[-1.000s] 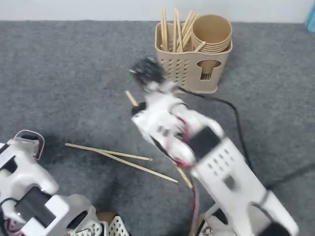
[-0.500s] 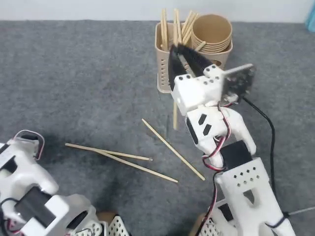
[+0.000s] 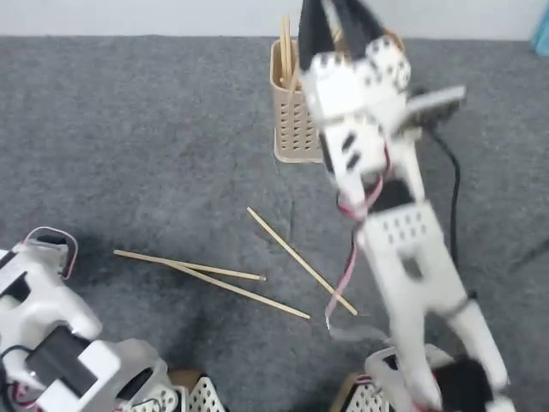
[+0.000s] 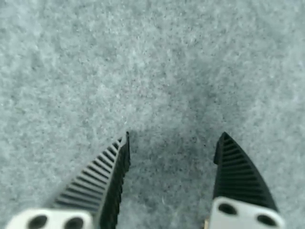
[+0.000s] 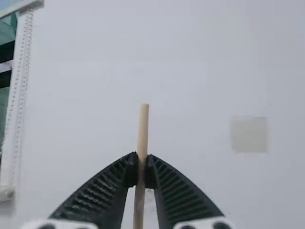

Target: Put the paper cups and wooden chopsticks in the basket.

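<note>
From above, my right pincer (image 3: 343, 21) hangs over the tan slotted basket (image 3: 296, 120) at the far side. Three pale loose chopsticks (image 3: 300, 260) lie nearer on the grey bench (image 3: 129, 129). Left wrist: left pincer (image 4: 175, 140) spread wide above the bench. Right wrist: jaws pinching one slim, round wooden chopstick (image 5: 143, 121), upright.

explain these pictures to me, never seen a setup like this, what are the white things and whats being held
These are two small white robot arms with black pincer grippers. The wide picture looks down from a fixed camera; the other two come from cameras on each arm's wrist. The right gripper is shut on a wooden chopstick, held up over the beige slotted plastic basket. The left gripper is open above the grey felt mat. Three more wooden chopsticks lie loose on the mat.
</note>
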Controlling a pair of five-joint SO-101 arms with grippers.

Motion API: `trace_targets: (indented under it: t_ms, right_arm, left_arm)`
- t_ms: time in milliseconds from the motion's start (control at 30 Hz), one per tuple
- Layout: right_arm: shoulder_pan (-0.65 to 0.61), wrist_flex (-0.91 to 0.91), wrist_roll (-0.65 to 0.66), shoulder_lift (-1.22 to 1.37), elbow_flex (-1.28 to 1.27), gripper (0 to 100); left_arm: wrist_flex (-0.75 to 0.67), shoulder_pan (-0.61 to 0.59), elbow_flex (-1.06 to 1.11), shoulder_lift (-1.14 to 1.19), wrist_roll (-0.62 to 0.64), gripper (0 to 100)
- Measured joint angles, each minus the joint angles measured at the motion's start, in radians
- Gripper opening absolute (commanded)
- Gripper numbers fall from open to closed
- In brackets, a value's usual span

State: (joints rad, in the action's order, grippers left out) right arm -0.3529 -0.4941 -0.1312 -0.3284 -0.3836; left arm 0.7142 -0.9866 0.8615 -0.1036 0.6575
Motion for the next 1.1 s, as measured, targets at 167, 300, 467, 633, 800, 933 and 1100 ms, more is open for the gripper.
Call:
trace_targets:
  t_ms: [167, 300, 467, 633, 800, 933, 1100]
  right_arm:
    - [0.048, 0.051, 0.041, 0.325, 0.379, 0.6]
    - [0.049, 0.103, 0.095, 0.569, 0.631, 0.6]
    - [0.055, 0.114, 0.100, 0.700, 0.655, 0.6]
    - [0.051, 0.072, 0.100, 0.686, 0.468, 0.8]
    - [0.051, 0.052, 0.100, 0.554, 0.273, 13.2]
    - [0.055, 0.133, 0.100, 0.419, 0.215, 19.8]
    - [0.064, 0.322, 0.025, 0.226, 0.215, 20.2]
  left_arm:
    - [0.000, 0.012, 0.000, 0.000, 0.000, 27]
    - [0.000, 0.014, 0.000, 0.000, 0.000, 27]
    - [0.000, 0.015, 0.000, 0.000, 0.000, 27]
    - [0.000, 0.015, 0.000, 0.000, 0.000, 27]
    - [0.000, 0.015, 0.000, 0.000, 0.000, 27]
    - [0.000, 0.015, 0.000, 0.000, 0.000, 27]
    - [0.000, 0.015, 0.000, 0.000, 0.000, 27]
